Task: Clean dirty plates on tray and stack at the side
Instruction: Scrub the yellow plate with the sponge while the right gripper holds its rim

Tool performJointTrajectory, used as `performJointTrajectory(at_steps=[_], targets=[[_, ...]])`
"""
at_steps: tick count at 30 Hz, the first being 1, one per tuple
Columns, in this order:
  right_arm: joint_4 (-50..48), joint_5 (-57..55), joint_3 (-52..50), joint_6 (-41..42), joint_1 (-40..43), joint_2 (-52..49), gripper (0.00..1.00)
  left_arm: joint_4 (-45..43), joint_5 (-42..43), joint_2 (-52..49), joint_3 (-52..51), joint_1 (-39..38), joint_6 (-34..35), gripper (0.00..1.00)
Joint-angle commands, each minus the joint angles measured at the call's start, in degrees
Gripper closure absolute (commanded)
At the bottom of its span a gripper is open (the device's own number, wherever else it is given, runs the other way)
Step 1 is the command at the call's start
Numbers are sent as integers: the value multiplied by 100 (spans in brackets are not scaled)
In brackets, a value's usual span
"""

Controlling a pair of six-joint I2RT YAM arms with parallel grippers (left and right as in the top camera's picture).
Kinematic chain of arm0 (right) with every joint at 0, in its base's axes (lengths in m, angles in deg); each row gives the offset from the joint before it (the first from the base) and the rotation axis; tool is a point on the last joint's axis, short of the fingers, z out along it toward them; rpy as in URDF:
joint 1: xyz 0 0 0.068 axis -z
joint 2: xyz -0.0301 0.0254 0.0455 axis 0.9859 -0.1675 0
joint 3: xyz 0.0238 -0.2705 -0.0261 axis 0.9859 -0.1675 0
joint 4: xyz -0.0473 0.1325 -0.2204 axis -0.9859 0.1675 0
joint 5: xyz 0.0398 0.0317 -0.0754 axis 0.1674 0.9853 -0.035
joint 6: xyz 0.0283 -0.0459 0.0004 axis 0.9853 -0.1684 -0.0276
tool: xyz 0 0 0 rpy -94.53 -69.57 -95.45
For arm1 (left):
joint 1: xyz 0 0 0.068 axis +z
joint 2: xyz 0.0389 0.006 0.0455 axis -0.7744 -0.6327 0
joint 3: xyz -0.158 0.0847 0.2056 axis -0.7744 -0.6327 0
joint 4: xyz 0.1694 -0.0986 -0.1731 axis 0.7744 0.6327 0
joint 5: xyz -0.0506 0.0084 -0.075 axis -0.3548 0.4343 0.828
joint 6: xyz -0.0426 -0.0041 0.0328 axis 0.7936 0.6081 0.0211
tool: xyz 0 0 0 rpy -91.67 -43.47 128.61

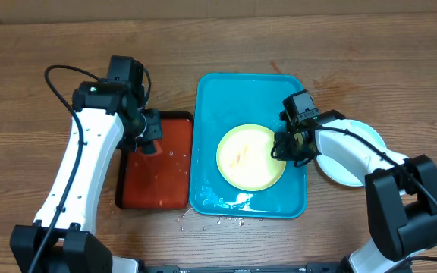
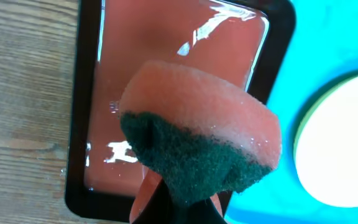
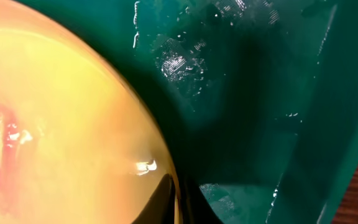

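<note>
A pale yellow-green plate [image 1: 250, 157] with faint orange smears lies in the turquoise tray [image 1: 211, 114]. My right gripper [image 1: 285, 145] is at the plate's right edge. In the right wrist view the plate [image 3: 55, 124] fills the left side, its rim pinched between my dark fingers [image 3: 160, 202] over the tray floor [image 3: 260, 93]. A whitish plate [image 1: 338, 168] rests on the table right of the tray, partly under my right arm. My left gripper [image 1: 149, 136] hangs over the red tray [image 1: 158, 174], shut on an orange sponge with a green scrub face [image 2: 197, 143].
The red tray [image 2: 166, 68] has a black rim and a wet floor, and it lies against the turquoise tray's left side [image 2: 328, 56]. Water droplets [image 1: 230, 221] speckle the wood in front of the trays. The plate [image 2: 347, 149] shows at the right edge of the left wrist view.
</note>
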Motion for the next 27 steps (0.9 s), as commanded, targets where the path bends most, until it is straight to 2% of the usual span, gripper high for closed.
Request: performJointTrajectory(at_steps=[1,9,15,22,27], targets=[[-42,175,13,0,31,-46,96,-160,72,83,103,-256,-114,96],[-68,243,-4,0,2,-46,96,-1342,280,-120,79,-1521,404,96],[-66,245,-13,0,2,-46,96,-2033,549,-1137,79,-2444,1266,96],[-63,247,-15,0,2,-46,96,-2479,1390,-2457,81,-2621,1880,96],[-39,247,-15,0,2,-46,96,-2039,1014,-2789,83,-2433,1958,96]])
